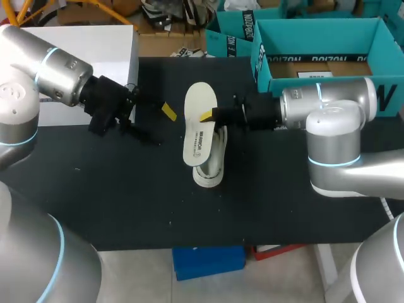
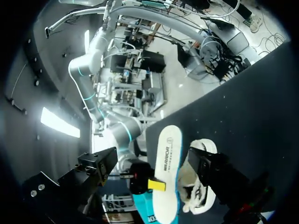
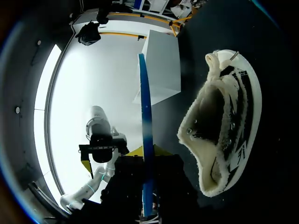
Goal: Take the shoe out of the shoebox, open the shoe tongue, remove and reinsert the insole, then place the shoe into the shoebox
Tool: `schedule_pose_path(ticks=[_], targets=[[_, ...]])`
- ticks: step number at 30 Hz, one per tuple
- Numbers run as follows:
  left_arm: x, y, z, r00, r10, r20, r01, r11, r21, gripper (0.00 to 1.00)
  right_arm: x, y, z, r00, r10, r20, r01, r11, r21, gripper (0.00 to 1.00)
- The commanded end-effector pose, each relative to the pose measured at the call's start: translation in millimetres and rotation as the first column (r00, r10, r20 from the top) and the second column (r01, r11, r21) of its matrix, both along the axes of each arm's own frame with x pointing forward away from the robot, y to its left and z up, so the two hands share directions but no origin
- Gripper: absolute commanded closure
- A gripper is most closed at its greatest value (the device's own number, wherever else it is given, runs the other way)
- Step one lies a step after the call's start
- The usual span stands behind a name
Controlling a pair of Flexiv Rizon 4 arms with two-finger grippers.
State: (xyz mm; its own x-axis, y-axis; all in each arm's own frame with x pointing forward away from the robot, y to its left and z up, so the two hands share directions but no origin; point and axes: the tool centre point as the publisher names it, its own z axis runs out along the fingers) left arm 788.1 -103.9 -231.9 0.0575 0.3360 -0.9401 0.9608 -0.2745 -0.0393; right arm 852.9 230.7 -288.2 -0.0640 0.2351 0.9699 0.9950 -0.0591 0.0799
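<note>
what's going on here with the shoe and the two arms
The right gripper is shut on the white insole, which is out of the shoe. The white shoe lies on the black table just beneath it, outside the teal shoebox. The left gripper is open and empty, off to one side of the insole.

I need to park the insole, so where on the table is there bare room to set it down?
Bare: the table's front strip, between the shoe and the near edge, and the back strip between the white box and shoebox. Crowded: the middle, where the right fingers hold the insole, left fingers beside.
</note>
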Motion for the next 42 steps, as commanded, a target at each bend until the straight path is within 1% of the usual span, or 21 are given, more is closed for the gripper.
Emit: schedule_pose_path(ticks=[1,4,9,14,17,21,38,42], targets=[[-7.5,24,-21,0.995,0.098,-0.013,-0.098,0.964,-0.247,0.00,-0.1,1,-1,1.000,-0.003,0.001,0.003,1.000,0.000,1.00],[-2.7,31,-28,0.990,0.140,-0.019,-0.138,0.929,-0.344,0.00,-0.1,1,-1,1.000,-0.003,0.001,0.003,1.000,0.000,1.00],[3.8,35,-35,0.976,0.213,-0.037,-0.209,0.887,-0.412,0.00,-0.1,1,-1,1.000,-0.003,0.001,0.003,1.000,0.000,1.00],[14.3,32,-37,0.957,0.290,-0.028,-0.275,0.866,-0.418,0.00,-0.1,1,-1,1.000,-0.003,0.001,0.003,1.000,0.000,1.00],[23.2,29,-37,0.941,0.337,-0.009,-0.312,0.859,-0.407,0.00,-0.1,1,-1,1.000,-0.003,0.001,0.003,1.000,0.000,1.00],[29.7,25,-36,0.926,0.378,-0.001,-0.348,0.851,-0.394,0.00,-0.1,1,-1,1.000,-0.003,0.001,0.003,1.000,0.000,1.00],[30.5,25,-34,0.924,0.384,0.001,-0.352,0.848,-0.395,0.00,-0.1,1,-1,1.000,-0.003,0.001,0.003,1.000,0.000,1.00],[31.8,24,-41,0.921,0.390,0.005,-0.358,0.850,-0.387,0.00,-0.1,1,-1,1.000,-0.003,0.001,0.003,1.000,0.000,1.00]])
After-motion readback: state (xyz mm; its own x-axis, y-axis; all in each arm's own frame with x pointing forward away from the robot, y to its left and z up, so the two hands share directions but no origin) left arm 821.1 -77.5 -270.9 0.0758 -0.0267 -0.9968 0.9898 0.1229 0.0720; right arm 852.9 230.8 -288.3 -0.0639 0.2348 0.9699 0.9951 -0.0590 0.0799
